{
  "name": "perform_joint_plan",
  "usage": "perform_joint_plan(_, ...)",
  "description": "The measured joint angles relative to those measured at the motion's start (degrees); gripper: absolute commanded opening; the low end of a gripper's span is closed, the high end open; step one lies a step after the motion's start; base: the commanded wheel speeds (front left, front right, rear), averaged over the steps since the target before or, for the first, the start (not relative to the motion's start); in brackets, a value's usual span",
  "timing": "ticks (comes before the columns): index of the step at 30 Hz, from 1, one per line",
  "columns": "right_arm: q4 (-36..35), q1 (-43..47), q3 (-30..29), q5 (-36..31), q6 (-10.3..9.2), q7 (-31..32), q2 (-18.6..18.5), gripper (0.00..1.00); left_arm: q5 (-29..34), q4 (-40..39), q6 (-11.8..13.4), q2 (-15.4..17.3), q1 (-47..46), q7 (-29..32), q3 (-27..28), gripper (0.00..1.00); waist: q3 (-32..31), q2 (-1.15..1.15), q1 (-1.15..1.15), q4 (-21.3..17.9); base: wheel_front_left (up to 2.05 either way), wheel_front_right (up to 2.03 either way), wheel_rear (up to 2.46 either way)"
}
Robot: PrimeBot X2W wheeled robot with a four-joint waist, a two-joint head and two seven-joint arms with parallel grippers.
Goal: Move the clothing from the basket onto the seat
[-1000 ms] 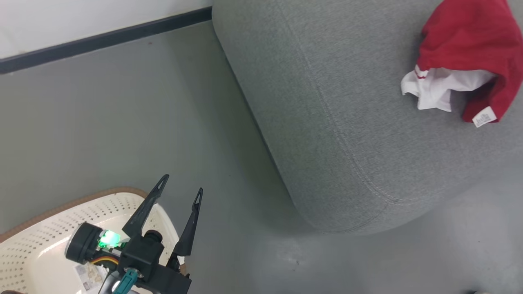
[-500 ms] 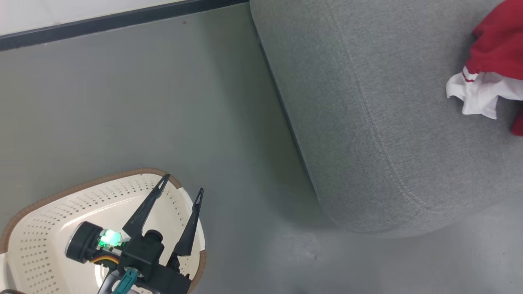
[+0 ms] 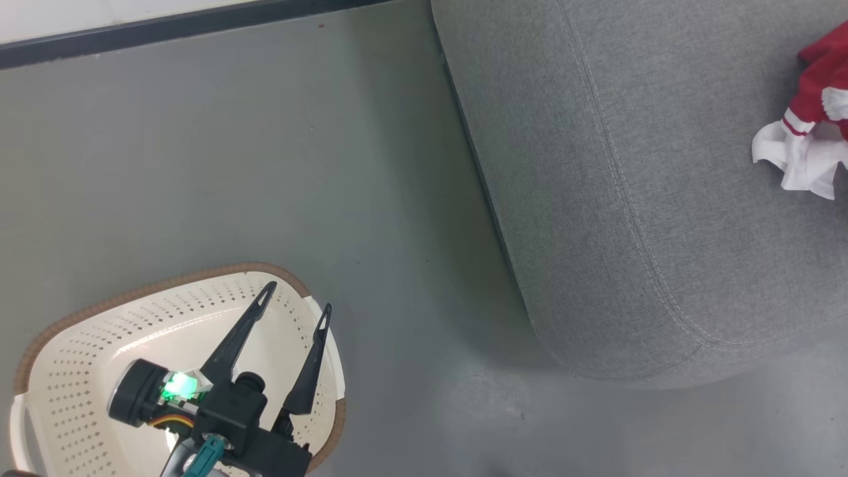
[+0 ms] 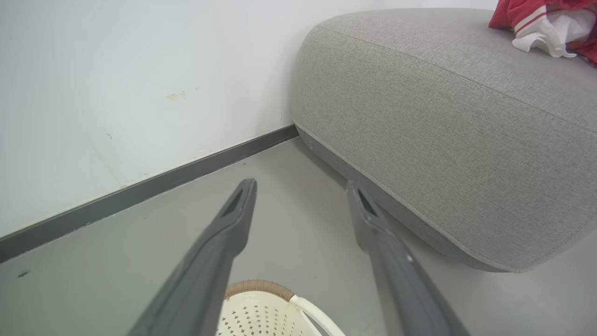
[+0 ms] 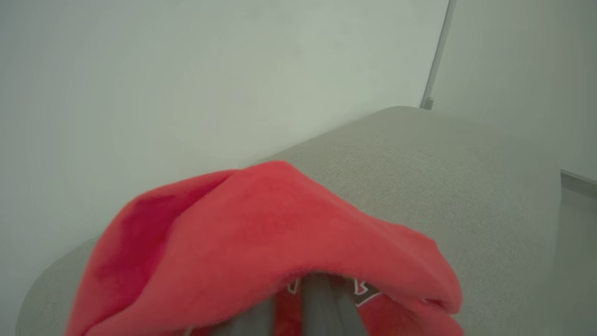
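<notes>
Head view has the left gripper spread wide, holding nothing, above the cream laundry basket, which stands on the grey floor well apart from the grey sofa. Red-and-white clothing lies on the sofa's top at the right edge. Right wrist view shows the right gripper pinched narrow on clothing draped over its fingers, with the sofa beyond

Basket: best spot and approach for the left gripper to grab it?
Grip the brown rim at the edge under the left gripper, coming straight down, one finger inside the wall, one outside. The basket sits upright, mouth open, so its thin rim is exposed; the body looks too wide for the open fingers to span.
</notes>
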Motion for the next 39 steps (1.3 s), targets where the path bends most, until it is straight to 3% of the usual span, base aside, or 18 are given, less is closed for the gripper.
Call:
perform_joint_plan(2,1.37,-0.54,0.33,0.0,0.07,0.88,0.02,0.0,-0.01,-0.01,0.0,0.0,-0.01,0.0,0.09,1.0,0.14,0.0,0.0,0.08,0.0,0.0,0.0)
perform_joint_plan(3,1.98,-0.92,0.46,0.0,0.08,1.22,0.09,0.11,-0.01,-0.01,0.0,0.0,-0.01,0.0,0.13,1.0,0.2,0.0,0.0,0.1,0.0,0.0,0.0)
perform_joint_plan(4,2.25,-1.16,0.62,0.0,0.1,1.3,0.2,0.62,-0.01,-0.02,0.0,0.01,-0.01,0.0,0.18,1.0,0.26,0.0,0.0,0.12,0.0,0.0,0.0)
perform_joint_plan(5,2.43,-1.37,0.75,0.0,0.25,1.36,0.36,1.0,-0.01,-0.03,0.0,0.01,-0.01,0.0,0.22,1.0,0.32,0.0,0.0,0.13,0.0,0.0,0.0)
perform_joint_plan(16,5.87,-3.92,4.14,-3.5,0.43,3.23,0.05,1.0,-0.13,0.63,-0.01,-0.63,-0.29,0.0,0.13,1.0,0.19,0.0,0.0,0.62,0.0,0.0,0.0)
perform_joint_plan(28,12.61,-3.63,11.07,-8.6,1.11,15.73,0.3,1.0,-0.54,1.93,0.32,-2.36,-0.26,0.0,0.27,1.0,-2.53,0.0,0.0,0.71,0.0,0.0,0.0)
perform_joint_plan(39,12.92,-3.57,14.27,-10.14,2.37,22.06,0.75,1.0,-0.97,2.79,1.03,-3.6,0.11,0.0,0.79,1.0,-5.39,0.0,0.0,-0.31,0.0,0.0,0.0)
